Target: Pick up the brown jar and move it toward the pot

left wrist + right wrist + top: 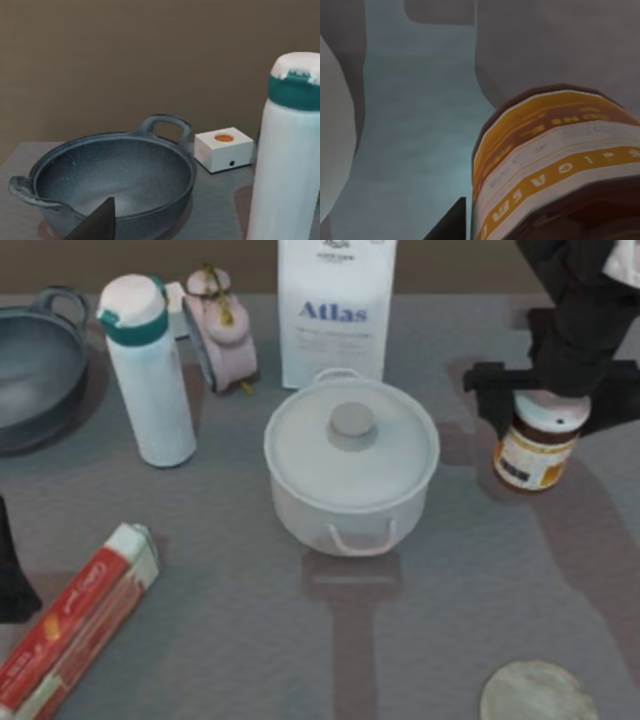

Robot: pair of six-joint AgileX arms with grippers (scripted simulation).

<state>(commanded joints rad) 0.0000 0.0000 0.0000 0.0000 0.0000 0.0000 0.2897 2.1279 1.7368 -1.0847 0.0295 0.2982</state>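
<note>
The brown jar (537, 448), with its white lid and white-and-orange label, is to the right of the large white pot (350, 455). My right gripper (549, 408) comes down from above and is open over the jar at its lid. In the right wrist view the brown jar (555, 165) fills the lower right of the frame, and one dark fingertip (451, 222) shows at its side with the table well below. The pot's curved wall (332, 130) shows at that view's edge. My left gripper (10, 580) is parked at the table's left edge, open and holding nothing.
A dark grey pan (35, 365) sits at the back left, beside a tall white bottle with a teal band (150, 370). A pink clock (225, 330) and a white Atlas box (335, 310) stand behind the pot. A red-and-white carton (75, 625) lies front left and a round disc (538, 692) front right.
</note>
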